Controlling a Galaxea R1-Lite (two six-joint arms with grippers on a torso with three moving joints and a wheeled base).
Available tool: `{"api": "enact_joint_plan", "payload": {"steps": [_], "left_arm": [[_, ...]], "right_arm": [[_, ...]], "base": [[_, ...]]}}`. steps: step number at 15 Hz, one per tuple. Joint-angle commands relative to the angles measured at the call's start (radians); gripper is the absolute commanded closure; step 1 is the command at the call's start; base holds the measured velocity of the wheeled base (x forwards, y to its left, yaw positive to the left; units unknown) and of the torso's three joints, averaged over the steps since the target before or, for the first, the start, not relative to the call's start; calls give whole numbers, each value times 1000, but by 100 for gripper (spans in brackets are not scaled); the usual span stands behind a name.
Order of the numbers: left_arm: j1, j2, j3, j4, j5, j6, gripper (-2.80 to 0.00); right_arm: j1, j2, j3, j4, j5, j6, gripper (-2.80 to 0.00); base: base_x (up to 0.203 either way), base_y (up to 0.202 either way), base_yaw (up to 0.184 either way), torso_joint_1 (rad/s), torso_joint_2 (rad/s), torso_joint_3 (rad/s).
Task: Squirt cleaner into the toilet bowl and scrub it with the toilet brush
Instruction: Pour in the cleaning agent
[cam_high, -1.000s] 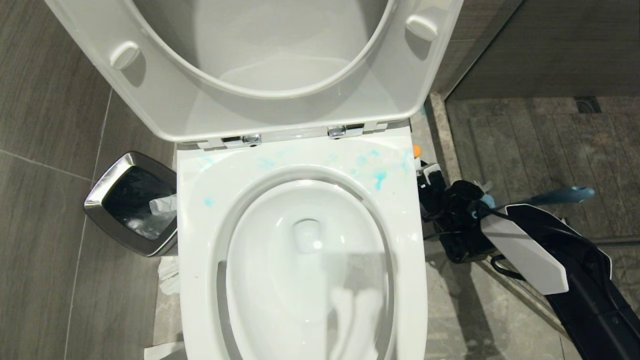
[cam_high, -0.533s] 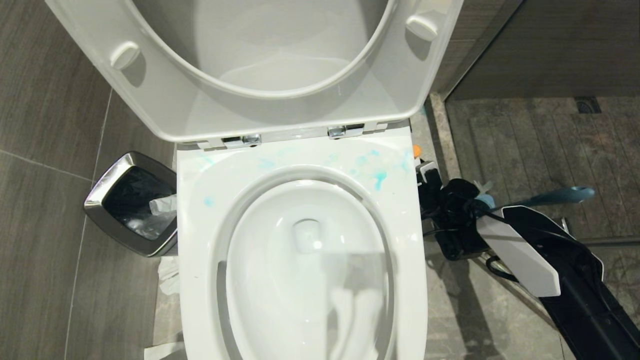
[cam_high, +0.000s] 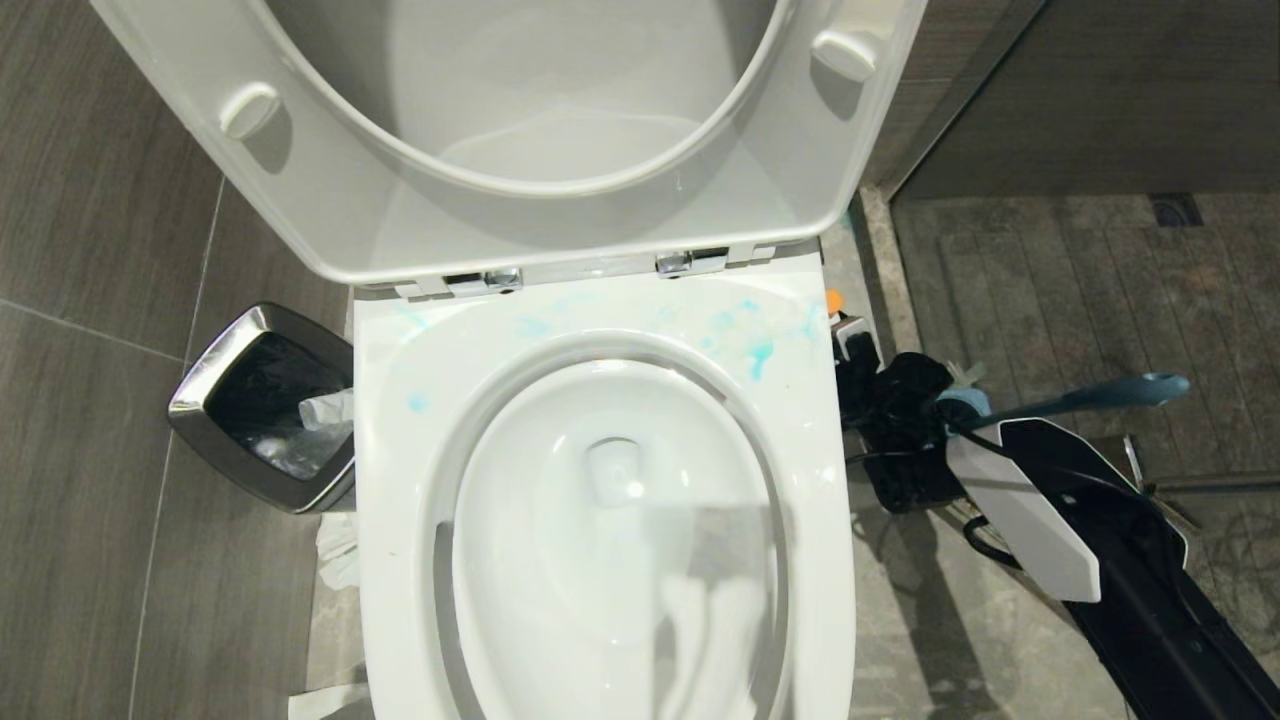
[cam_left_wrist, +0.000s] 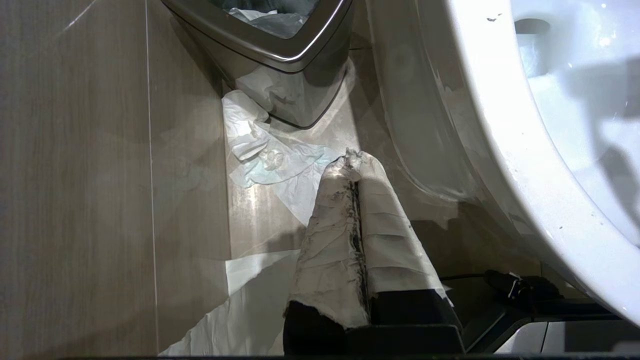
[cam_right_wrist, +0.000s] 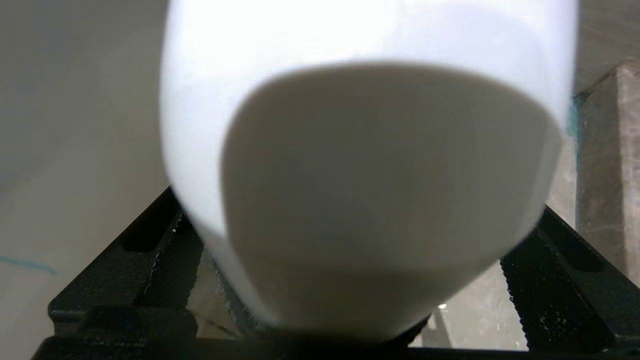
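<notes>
Beside the toilet bowl (cam_high: 600, 500), on its right, my right gripper (cam_high: 860, 365) has its fingers spread wide around a white container (cam_right_wrist: 370, 165); turquoise cleaner (cam_high: 758, 357) streaks the rim. My left gripper (cam_left_wrist: 353, 162) hangs pressed together.

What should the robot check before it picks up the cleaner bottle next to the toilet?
1. Is the toilet seat up and the toilet bowl uncovered? Ok.
2. Is the cleaner bottle between the right gripper fingers? Ok.
3. Are the jaws closed on it? Not ok, they stand wide.
4. Is cleaner inside the bowl? Not ok, turquoise splashes show only on the rim.
5. Is the toilet brush beside the toilet? Ok.
6. Is the left gripper out of the way? Ok, it is shut, low by the bin.
</notes>
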Motion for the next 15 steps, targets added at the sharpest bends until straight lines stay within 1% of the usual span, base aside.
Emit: {"api": "enact_joint_plan", "payload": {"steps": [1,2,8,9,15], "left_arm": [[0,1,0,0,-1,-1,0],[0,1,0,0,0,-1,0],[0,1,0,0,-1,-1,0],[0,1,0,0,1,0,0],[0,1,0,0,-1,-1,0]], "right_arm": [[2,9,-12,-3,21,-5,-280],[2,9,-12,-3,32,-7,-280],[2,11,-18,-12,35,-29,-280],[2,9,-18,-14,34,-38,0],[0,-17,-17,-14,29,-37,0]], "base": [[0,0,0,0,0,0],[0,0,0,0,0,0],[0,0,0,0,0,0],[0,0,0,0,0,0],[0,0,0,0,0,0]]}}
